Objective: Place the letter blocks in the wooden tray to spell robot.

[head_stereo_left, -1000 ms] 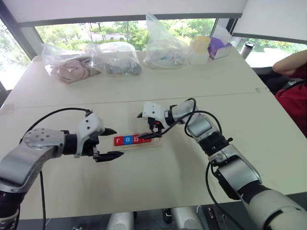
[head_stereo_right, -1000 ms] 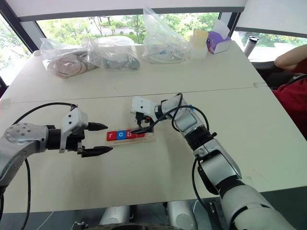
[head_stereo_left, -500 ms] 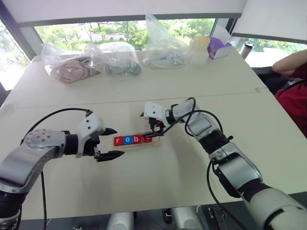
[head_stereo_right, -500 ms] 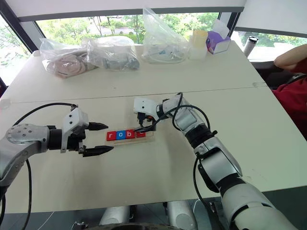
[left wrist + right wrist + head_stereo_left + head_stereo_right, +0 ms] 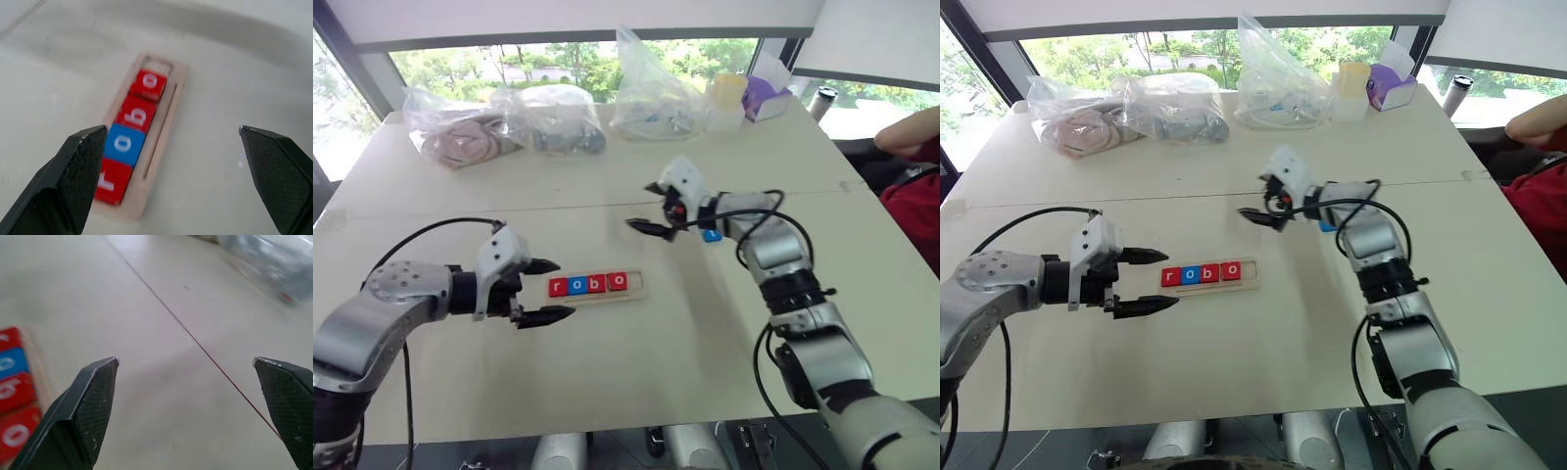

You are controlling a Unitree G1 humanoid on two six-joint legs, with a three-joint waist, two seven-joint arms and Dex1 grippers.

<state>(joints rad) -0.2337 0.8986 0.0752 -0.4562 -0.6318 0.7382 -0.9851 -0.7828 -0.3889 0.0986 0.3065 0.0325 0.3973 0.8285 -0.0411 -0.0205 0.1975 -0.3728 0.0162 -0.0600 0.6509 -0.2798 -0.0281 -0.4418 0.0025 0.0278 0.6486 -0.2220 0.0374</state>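
Note:
The wooden tray (image 5: 634,287) lies mid-table and holds a row of letter blocks: red r (image 5: 557,287), blue o (image 5: 575,286), red b (image 5: 594,284) and red o (image 5: 618,282). Its right end slot (image 5: 155,63) is bare. One more blue block (image 5: 710,235) lies on the table beyond the tray, close under my right forearm; its letter is too small to read. Just left of the tray hovers my left gripper (image 5: 560,289), open and pointing at the r. Behind and right of the tray, my right gripper (image 5: 639,206) is raised, open and holding nothing.
Along the table's far edge lie three plastic bags (image 5: 553,122), a pale yellow tub (image 5: 724,96) and a purple box (image 5: 766,96). A dark bottle (image 5: 820,98) stands at the far right. A person's arm in red (image 5: 911,137) shows at the right edge.
My right gripper has lifted away from the tray's fourth slot and swung back to the right, leaving the red o there and uncovering the blue block. The left gripper has barely moved.

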